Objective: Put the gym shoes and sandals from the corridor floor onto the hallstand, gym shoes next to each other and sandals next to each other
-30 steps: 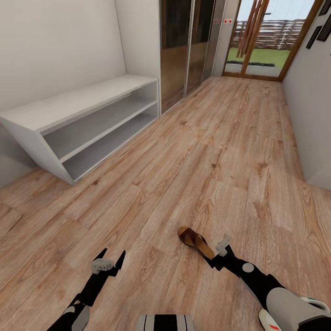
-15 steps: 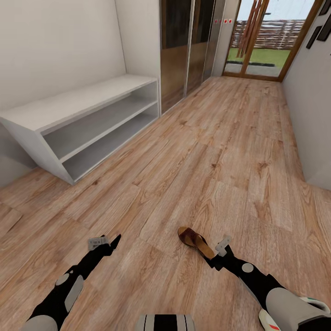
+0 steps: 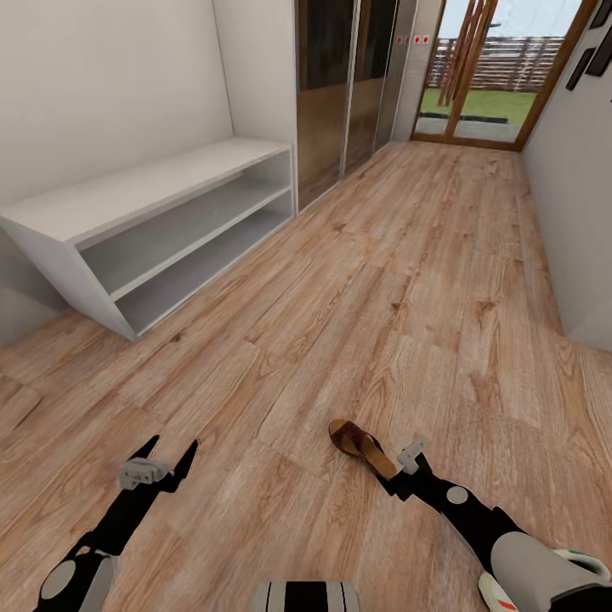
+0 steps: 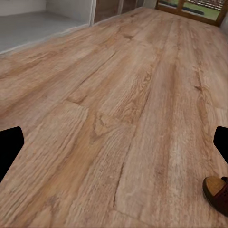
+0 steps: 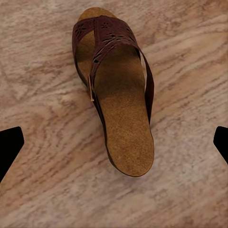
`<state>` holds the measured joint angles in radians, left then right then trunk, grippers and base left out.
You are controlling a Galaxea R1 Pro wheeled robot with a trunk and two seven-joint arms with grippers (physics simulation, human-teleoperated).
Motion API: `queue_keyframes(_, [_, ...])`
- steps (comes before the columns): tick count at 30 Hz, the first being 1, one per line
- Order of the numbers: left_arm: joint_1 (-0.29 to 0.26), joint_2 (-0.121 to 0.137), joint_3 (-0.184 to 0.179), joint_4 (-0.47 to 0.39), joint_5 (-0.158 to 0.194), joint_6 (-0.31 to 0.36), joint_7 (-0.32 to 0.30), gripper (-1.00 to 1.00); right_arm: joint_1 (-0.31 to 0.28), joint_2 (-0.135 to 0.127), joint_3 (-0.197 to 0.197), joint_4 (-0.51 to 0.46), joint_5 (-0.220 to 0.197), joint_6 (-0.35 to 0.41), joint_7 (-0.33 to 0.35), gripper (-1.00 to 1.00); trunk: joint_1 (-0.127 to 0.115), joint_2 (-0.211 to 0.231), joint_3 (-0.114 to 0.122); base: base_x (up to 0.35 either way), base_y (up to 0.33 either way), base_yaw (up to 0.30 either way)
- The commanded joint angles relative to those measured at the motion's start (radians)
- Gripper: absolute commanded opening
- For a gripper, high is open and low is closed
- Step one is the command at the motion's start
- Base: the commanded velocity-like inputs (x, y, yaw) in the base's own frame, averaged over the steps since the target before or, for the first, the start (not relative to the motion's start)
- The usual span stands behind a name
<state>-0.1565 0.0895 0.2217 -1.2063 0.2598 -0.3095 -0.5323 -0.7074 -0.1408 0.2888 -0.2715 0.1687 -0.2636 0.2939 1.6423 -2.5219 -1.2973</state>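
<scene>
One brown sandal (image 3: 361, 445) lies flat on wood floor (image 3: 408, 280), near right gripper (image 3: 406, 463). Right jaws open wide, hanging just above sandal's heel end, not touching. Left gripper (image 3: 161, 459) off to side over bare floor, jaws open, holding nothing. Grey shoe rack (image 3: 127, 225) stands by left wall, shelves bare.

Both arms were black with round grey discs at the joints. The left gripper (image 3: 161, 459) had pointed black fingers on a pale grey block. The right gripper (image 3: 406, 463) carried a similar block; a white gym shoe with red and green marks sat lower right.
</scene>
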Motion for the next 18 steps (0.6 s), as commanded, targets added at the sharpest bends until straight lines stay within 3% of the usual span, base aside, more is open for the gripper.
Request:
queue_keyframes(1, [0.022, 0.000, 0.001, -0.038, -0.001, 0.008, 0.007, 1.00, 0.000, 0.000, 0.000, 0.000, 0.000, 0.000, 0.000, 1.00, 0.000, 0.000, 0.000, 0.000, 0.000, 0.000])
queue_keyframes(5, [0.066, 0.003, 0.001, -0.114, -0.013, 0.039, 0.021, 1.00, 0.000, 0.001, 0.001, 0.000, 0.000, 0.000, 0.000, 1.00, 0.000, 0.000, 0.000, 0.000, 0.000, 0.000])
queue_keyframes(10, [0.083, 0.005, 0.000, -0.143, -0.039, 0.058, 0.026, 1.00, 0.000, 0.001, 0.001, 0.000, 0.000, 0.000, 0.000, 1.00, 0.000, 0.000, 0.000, 0.000, 0.000, 0.000])
queue_keyframes(12, [0.095, 0.004, -0.001, -0.161, -0.080, 0.070, 0.028, 1.00, 0.000, 0.001, 0.001, 0.000, 0.000, 0.000, 0.000, 1.00, 0.000, 0.000, 0.000, 0.000, 0.000, 0.000])
queue_keyframes(13, [0.095, 0.004, -0.001, -0.161, -0.080, 0.070, 0.028, 1.00, 0.000, 0.001, 0.001, 0.000, 0.000, 0.000, 0.000, 1.00, 0.000, 0.000, 0.000, 0.000, 0.000, 0.000])
queue_keyframes(17, [0.107, 0.002, -0.002, -0.173, -0.149, 0.081, 0.029, 1.00, 0.000, 0.002, 0.000, 0.000, 0.000, 0.001, 0.000, 1.00, 0.000, 0.000, 0.000, 0.000, 0.000, 0.000])
queue_keyframes(18, [0.107, 0.002, -0.002, -0.173, -0.149, 0.081, 0.029, 1.00, 0.000, 0.002, 0.000, 0.000, 0.000, 0.001, 0.000, 1.00, 0.000, 0.000, 0.000, 0.000, 0.000, 0.000])
